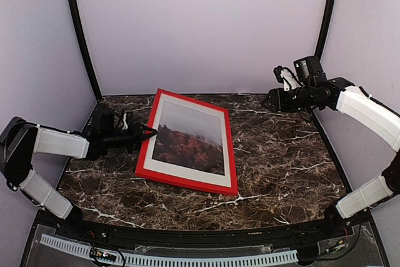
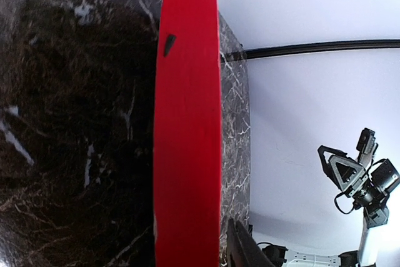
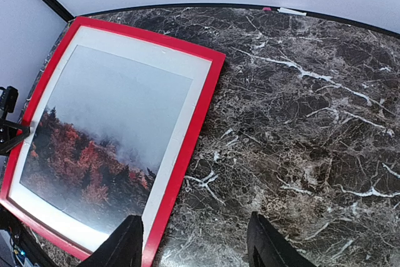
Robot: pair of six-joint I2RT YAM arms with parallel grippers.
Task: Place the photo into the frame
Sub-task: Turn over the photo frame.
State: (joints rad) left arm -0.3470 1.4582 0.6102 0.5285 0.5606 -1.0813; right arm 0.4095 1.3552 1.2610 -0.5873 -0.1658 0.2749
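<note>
Frame (image 1: 187, 182) face up with its left side raised well off the marble surface (image 1: 281, 154), its near rail towards the arm bases and the whole set at a skew. The photo (image 1: 187, 139) is seen seated behind the white mat (image 3: 186, 117), so the task is judged nearly or wholly done. The left fingers (image 1: 147, 132) are placed at the left rail, which appears to pass between them in the left wrist view. Whether the rail is clamped or has been let go cannot be told, but it is lifted well off the surface. The chief hazard is located here. If the fingers are drawn away while the rail is caught, the frame may be dragged or tipped. The photo and mat could then be shifted out of square in the window. What secures the back is hidden, so a loose backing cannot be ruled out, and any further lifting might let the sheets drop out. Farther off, the right fingers (image 3: 122, 245) are held spread and empty, high above the far right of the surface. From there no steadying of the frame can be given.
</note>
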